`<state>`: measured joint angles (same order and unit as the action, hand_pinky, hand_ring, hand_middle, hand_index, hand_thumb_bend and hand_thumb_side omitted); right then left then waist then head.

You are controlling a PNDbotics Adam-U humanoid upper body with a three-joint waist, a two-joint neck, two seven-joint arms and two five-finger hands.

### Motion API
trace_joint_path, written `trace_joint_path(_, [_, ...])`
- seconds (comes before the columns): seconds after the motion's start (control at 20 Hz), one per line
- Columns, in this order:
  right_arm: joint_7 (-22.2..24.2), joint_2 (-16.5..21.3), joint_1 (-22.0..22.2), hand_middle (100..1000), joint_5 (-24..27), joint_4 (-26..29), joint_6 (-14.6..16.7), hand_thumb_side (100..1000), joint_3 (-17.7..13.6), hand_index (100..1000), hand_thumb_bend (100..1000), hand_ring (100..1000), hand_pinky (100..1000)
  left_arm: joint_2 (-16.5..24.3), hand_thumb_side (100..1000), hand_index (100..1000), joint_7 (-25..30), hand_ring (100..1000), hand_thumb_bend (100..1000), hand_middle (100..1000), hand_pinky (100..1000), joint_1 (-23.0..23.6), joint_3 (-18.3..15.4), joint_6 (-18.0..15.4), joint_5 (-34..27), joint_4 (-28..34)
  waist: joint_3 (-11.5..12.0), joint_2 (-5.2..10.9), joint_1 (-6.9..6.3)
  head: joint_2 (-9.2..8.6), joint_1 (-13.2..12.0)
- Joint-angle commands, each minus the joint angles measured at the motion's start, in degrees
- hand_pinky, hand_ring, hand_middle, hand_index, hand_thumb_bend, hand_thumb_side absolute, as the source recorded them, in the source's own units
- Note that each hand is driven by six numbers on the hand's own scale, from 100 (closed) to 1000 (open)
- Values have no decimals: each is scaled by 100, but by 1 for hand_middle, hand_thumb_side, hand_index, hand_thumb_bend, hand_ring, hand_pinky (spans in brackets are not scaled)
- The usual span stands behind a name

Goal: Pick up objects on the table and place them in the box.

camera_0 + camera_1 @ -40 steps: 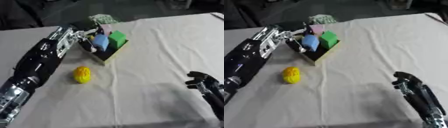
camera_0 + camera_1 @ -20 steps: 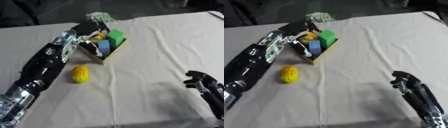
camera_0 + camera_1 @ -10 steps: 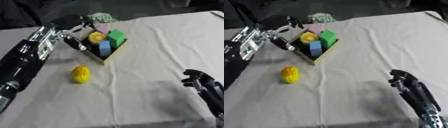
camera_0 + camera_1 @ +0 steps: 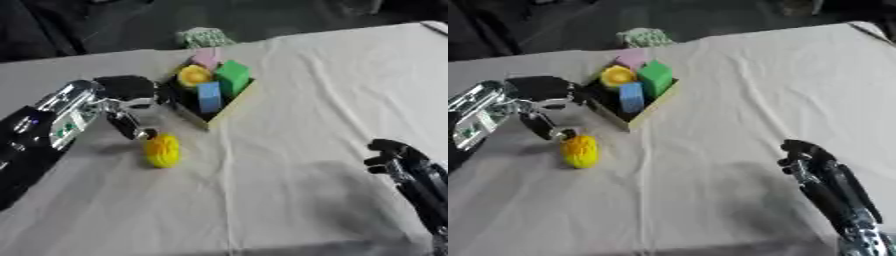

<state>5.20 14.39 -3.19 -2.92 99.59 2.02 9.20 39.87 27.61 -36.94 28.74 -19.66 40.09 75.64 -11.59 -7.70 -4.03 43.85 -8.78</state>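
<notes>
yellow object (image 4: 163,150) on the cloth, left hand (image 4: 122,102) fingers (image 4: 131,127) spread open, tip touching it, holding nothing

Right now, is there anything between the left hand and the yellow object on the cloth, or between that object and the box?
Nothing visible. The left hand hangs just above and left of the yellow object, its fingers reaching down beside it. Only bare cloth lies between it and the box.

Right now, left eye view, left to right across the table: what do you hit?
Left robot hand → yellow fruit → box holding the blocks → bare cloth → right robot hand at the lower right.
</notes>
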Motion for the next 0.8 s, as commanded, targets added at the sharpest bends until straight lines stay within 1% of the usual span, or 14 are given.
trace_joint_path(0.05, [-13, 75, -37, 757, -21, 47, 2, 644, -38, 810, 100, 691, 694, 231, 100, 856, 326, 746, 354, 759, 765, -63, 85, 102, -344, 291, 2, 81, 29, 26, -19])
trace_joint_path(0.2, [-11, 72, -34, 757, -22, 45, 1, 642, -37, 810, 100, 691, 694, 295, 100, 860, 616, 751, 288, 765, 779, -103, 91, 288, -546, 507, 2, 87, 33, 26, -14])
trace_joint_path(0.25, [-12, 72, -33, 757, -24, 44, 1, 642, -39, 810, 100, 691, 694, 331, 100, 863, 712, 753, 288, 769, 784, -129, 51, 358, -509, 599, 3, 89, 33, 26, -10])
trace_joint_path(0.35, [-22, 73, -26, 757, -28, 38, -3, 648, -48, 810, 100, 691, 694, 411, 109, 881, 907, 771, 303, 789, 804, -170, -73, 468, -357, 798, 9, 95, 30, 26, 6])
trace_joint_path(0.4, [-29, 75, -21, 756, -31, 34, -7, 651, -51, 810, 100, 691, 694, 448, 120, 892, 1008, 780, 340, 800, 813, -182, -145, 498, -263, 900, 14, 99, 25, 26, 12])
trace_joint_path(0.55, [-32, 79, -6, 756, -36, 32, -7, 652, -50, 810, 100, 691, 694, 523, 116, 901, 1312, 789, 384, 810, 818, -168, -285, 503, -192, 1157, 24, 117, 3, 26, 27])
trace_joint_path(0.7, [-33, 83, -2, 756, -42, 33, -6, 652, -52, 811, 100, 691, 694, 613, 101, 895, 1590, 790, 401, 805, 814, -116, -281, 485, -405, 1404, 22, 123, -14, 26, 38])
trace_joint_path(0.8, [-35, 86, -2, 756, -47, 34, -5, 653, -55, 811, 100, 691, 695, 689, 100, 894, 1785, 789, 396, 803, 810, -50, -160, 454, -592, 1594, 13, 124, -27, 26, 33])
